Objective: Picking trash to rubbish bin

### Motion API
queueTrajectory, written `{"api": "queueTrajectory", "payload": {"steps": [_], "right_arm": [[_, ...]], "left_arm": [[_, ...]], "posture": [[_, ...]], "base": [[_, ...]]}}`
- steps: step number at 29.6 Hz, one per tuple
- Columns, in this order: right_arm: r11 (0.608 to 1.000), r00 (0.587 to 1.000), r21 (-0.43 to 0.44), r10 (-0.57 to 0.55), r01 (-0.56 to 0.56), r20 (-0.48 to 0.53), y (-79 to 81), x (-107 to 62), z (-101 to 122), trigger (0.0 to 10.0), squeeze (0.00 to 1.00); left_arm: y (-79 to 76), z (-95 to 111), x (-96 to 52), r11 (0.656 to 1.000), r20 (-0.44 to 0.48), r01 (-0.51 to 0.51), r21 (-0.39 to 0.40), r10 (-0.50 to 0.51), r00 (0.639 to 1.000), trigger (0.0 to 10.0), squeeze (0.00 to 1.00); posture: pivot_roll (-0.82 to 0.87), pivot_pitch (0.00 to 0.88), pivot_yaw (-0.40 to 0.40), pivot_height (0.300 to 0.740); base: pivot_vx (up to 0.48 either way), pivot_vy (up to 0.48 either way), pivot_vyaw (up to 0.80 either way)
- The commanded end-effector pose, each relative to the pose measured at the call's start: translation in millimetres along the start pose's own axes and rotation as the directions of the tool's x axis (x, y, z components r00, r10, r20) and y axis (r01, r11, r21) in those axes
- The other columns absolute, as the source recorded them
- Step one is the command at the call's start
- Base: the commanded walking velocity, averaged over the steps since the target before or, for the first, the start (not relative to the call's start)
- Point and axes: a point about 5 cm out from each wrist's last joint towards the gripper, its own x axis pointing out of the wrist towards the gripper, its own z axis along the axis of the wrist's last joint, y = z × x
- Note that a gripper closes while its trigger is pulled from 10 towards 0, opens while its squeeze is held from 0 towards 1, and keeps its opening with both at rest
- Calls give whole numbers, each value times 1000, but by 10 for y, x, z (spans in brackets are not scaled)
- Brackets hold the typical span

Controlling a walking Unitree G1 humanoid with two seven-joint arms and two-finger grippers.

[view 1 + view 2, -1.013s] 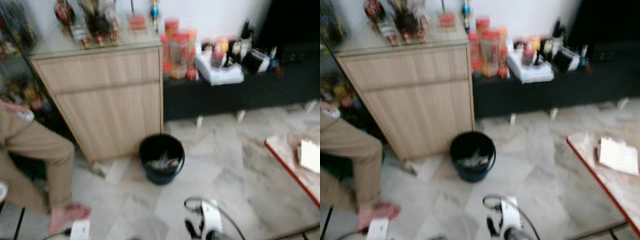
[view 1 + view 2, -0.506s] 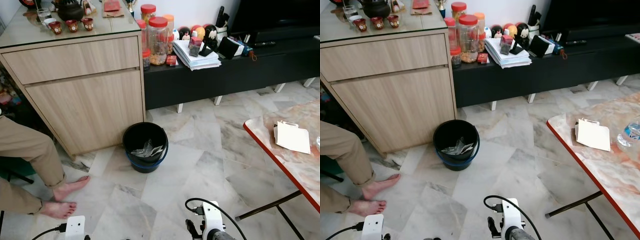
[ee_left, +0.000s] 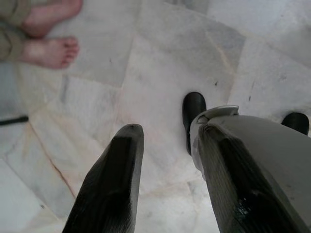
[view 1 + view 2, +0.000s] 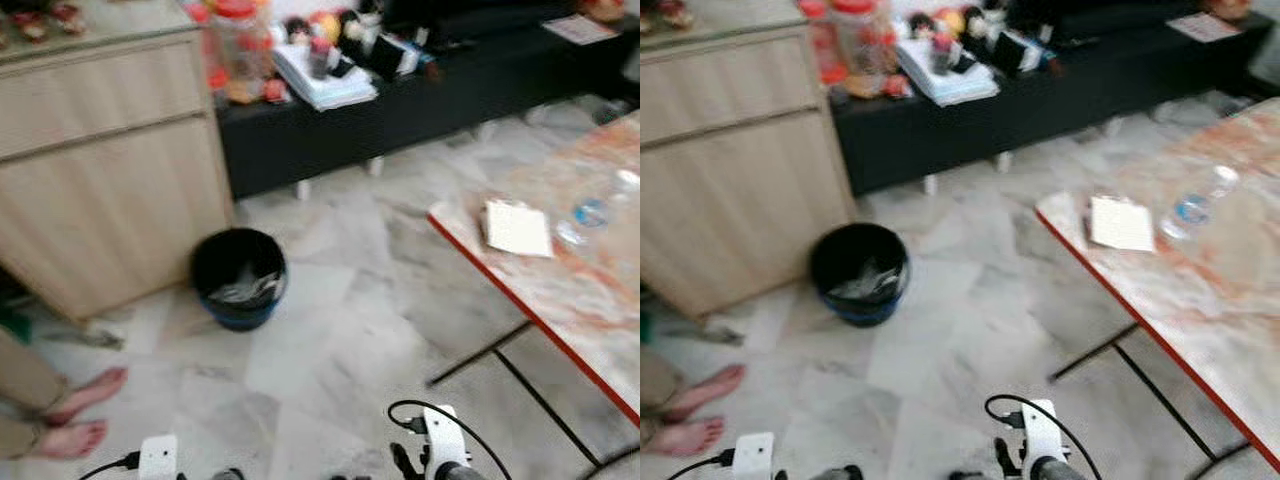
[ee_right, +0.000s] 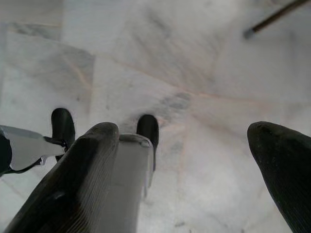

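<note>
A black rubbish bin [image 4: 238,275] with a blue base stands on the marble floor beside a wooden cabinet; crumpled clear trash lies inside. To the right, a marble table [image 4: 600,295] with a red edge carries a white paper [image 4: 517,228] and a clear plastic bottle [image 4: 1195,200]. Both arms hang low by my legs. My left gripper [image 3: 167,141] points at the floor, open, with nothing between its fingers. My right gripper [image 5: 187,141] is also open wide over bare floor, near my black feet [image 5: 148,127].
A person's bare feet [image 4: 78,412] rest on the floor at the left, close to my left arm. The wooden cabinet [image 4: 100,190] and a low black bench [image 4: 400,115] loaded with jars and papers line the back. Thin table legs [image 4: 480,352] slant across the floor.
The camera has swung right and blurred. The bin and cabinet slid left in the picture, and more of the table with the paper and bottle came into view. Both arms still hang.
</note>
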Motion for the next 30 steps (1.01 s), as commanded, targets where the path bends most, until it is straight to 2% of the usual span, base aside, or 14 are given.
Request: {"api": "queueTrajectory", "payload": {"steps": [1, 7, 12, 15, 16, 18, 19, 21, 22, 24, 25, 26, 29, 30], "right_arm": [[999, 999, -6, -34, 34, 10, -176, -35, 40, 10000, 0], [995, 995, 39, -93, 92, 35, -377, -84, 84, 10000, 0], [992, 994, 71, -107, 106, 14, -377, -89, 26, 10000, 0], [995, 997, 65, -75, 74, 4, -249, -56, 1, 10000, 0], [997, 999, 57, -50, 51, -5, -164, -38, -24, 10000, 0], [998, 999, 56, -40, 41, -9, -127, -31, -36, 10000, 0], [998, 1000, 57, -27, 28, -15, -57, -19, -59, 10000, 0], [998, 1000, 60, -16, 17, -20, 12, -9, -83, 10000, 0], [997, 1000, 76, -11, 13, -29, 74, -3, -120, 10000, 0], [996, 999, 88, -9, 12, -35, 111, 0, -145, 10000, 0], [994, 999, 105, -4, 9, -44, 163, 2, -182, 10000, 0], [994, 998, 109, 10, -3, -67, 250, -1, -263, 10000, 0], [994, 997, 106, 15, -7, -75, 277, -2, -286, 10000, 0], [994, 997, 110, 13, -4, -81, 294, -4, -304, 10000, 0]], "left_arm": [[-214, -167, -61, 999, -54, 33, -6, -34, 998, 10000, 0], [-289, -222, -88, 999, -66, 53, -3, -53, 996, 10000, 0], [-240, -223, -83, 998, -63, 56, 18, -55, 997, 10000, 0], [-204, -215, -80, 993, -52, 78, 93, -73, 996, 10000, 0], [-148, -238, -82, 993, -61, 66, 103, -60, 996, 10000, 0], [-119, -249, -83, 993, -67, 59, 103, -53, 996, 10000, 0], [-58, -272, -85, 991, -77, 52, 123, -43, 996, 10000, 0], [5, -294, -87, 988, -88, 46, 149, -33, 996, 10000, 0], [77, -310, -88, 985, -102, 38, 168, -21, 995, 10000, 0], [123, -319, -88, 983, -111, 33, 179, -13, 994, 10000, 0], [193, -317, -84, 980, -120, 21, 197, 2, 993, 10000, 0], [306, -259, -62, 979, -115, -10, 204, 34, 993, 10000, 0], [340, -233, -54, 979, -111, -20, 203, 44, 993, 10000, 0], [351, -164, -34, 980, -87, -25, 198, 43, 995, 10000, 0]], "posture": [[20, 213, -134, 740], [17, 197, -150, 740], [57, 199, -136, 740], [105, 229, -94, 740], [109, 231, -69, 740], [109, 231, -69, 740], [104, 231, -30, 740], [104, 231, -30, 740], [108, 222, 9, 740], [108, 222, 9, 740], [120, 216, 30, 740], [137, 208, 48, 740], [137, 208, 48, 740], [144, 194, 61, 740]], "base": [[0, 0, -800], [0, 0, -800], [0, 0, -800], [0, 0, -800], [0, 0, -800], [0, 0, -800], [0, 0, -800], [0, 0, -800], [0, 0, -800], [0, 0, -800], [0, 0, -800], [0, 0, -719], [0, 0, -719], [0, 0, -438]]}}
